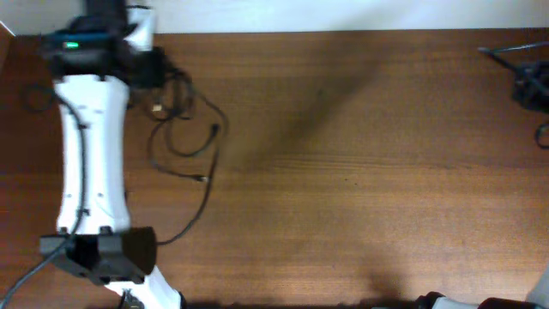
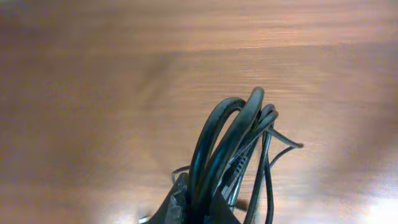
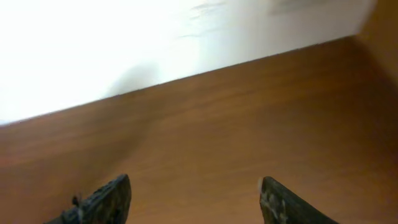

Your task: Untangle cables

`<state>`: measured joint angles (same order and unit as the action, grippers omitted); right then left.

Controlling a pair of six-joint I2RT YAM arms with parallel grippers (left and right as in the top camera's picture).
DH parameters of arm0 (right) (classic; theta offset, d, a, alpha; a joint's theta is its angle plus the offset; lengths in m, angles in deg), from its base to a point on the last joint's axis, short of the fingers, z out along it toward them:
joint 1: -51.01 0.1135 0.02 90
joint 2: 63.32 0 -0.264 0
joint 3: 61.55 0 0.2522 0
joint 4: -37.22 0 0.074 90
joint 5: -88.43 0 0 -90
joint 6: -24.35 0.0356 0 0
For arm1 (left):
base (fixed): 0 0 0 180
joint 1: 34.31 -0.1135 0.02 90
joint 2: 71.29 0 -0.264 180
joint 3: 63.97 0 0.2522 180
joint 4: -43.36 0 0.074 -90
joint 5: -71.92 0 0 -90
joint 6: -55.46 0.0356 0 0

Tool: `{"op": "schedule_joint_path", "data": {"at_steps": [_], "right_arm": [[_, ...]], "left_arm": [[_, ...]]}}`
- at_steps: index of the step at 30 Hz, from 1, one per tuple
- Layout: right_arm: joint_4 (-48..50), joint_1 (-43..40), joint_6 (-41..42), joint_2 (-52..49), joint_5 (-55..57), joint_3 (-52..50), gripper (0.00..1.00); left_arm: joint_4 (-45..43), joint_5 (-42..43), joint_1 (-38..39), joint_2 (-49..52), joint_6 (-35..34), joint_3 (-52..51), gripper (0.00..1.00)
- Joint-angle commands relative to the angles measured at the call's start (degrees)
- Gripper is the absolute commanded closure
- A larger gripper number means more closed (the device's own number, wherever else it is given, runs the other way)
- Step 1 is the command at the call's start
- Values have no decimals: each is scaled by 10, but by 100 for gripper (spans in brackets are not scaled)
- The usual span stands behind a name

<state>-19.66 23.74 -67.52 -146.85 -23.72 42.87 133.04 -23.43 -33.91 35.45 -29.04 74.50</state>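
Note:
A tangle of thin black cables (image 1: 184,129) lies at the table's far left, its loops trailing toward the front. My left gripper (image 1: 154,73) is at the top of the tangle. In the left wrist view the left gripper (image 2: 200,202) is shut on a bunch of looped black cables (image 2: 233,134), held above the wood. My right gripper (image 3: 194,190) is open and empty over bare wood; in the overhead view it shows at the right edge.
The wooden table (image 1: 360,172) stretches to the right of the tangle. My right gripper is at the far right corner. The table's back edge meets a white wall (image 3: 124,43).

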Motion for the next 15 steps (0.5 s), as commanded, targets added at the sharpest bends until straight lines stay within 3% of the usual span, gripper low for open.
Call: {"op": "schedule_joint_path", "data": {"at_steps": [1, 7, 15], "right_arm": [[-9, 71, -24, 11, -1, 8, 30], [-24, 218, -24, 11, 68, 8, 30], [-54, 367, -23, 11, 90, 7, 30]], "left_arm": [[0, -15, 66, -40, -10, 1, 100], [0, -9, 146, -63, -32, 29, 100], [33, 13, 157, -65, -36, 103, 100]]}}
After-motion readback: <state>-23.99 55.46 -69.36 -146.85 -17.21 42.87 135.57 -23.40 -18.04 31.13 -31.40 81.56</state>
